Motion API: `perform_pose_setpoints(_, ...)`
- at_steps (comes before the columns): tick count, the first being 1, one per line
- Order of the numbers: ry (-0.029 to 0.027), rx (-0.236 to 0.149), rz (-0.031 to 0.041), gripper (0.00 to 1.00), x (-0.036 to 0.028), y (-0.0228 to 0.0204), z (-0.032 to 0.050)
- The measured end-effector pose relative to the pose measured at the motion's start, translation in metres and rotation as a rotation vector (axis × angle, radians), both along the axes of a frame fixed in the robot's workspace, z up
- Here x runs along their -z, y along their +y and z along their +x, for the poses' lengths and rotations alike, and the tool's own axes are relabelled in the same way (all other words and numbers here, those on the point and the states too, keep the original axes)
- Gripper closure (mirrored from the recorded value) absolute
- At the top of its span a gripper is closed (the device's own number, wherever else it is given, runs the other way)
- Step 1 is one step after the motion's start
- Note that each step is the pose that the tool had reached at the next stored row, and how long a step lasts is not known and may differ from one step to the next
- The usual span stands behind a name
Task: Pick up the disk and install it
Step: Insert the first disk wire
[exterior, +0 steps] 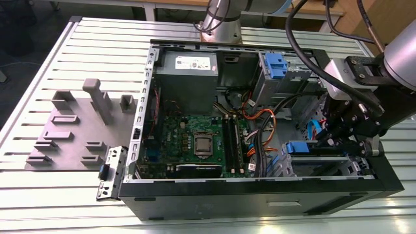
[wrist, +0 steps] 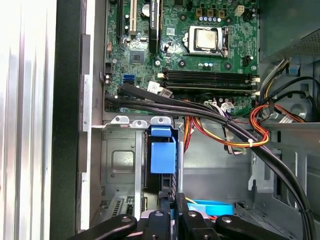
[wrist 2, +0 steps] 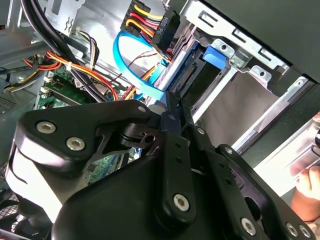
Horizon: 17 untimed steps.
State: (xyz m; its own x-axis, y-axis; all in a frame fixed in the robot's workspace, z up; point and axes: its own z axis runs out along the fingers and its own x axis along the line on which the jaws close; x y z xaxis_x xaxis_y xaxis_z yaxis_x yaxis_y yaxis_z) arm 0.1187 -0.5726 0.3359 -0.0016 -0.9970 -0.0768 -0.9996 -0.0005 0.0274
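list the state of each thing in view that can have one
computer case: side panel off, interior exposed
disk: standing on edge in the metal drive cage, blue rail showing
gripper: right behind the disk, jaws close together
processor socket: bare, no cooler

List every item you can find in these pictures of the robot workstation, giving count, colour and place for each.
Slatted metal table: one, silver, under everything.
Open computer case: one, black, lying on the table.
Fixture plate with upright blocks: one, grey, at the exterior view's left of the case.
Motherboard: one, green, on the case floor.
Metal box with white sticker: one, grey, in a far corner of the case.
Bare plastic bracket: one, blue, in the far drive cage.
Disk: one, blue-railed, standing in the near drive cage.
Cables: several, black, orange, red, yellow, crossing the case.
Gripper: one, black, at the disk's edge.
Person's hand: one, beside the case.
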Motion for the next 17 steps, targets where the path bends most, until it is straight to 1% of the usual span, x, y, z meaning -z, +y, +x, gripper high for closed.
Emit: perform_pose_setpoints(17,0.0,0.0,-0.0005,0.84,0.0038,0.0,0.0)
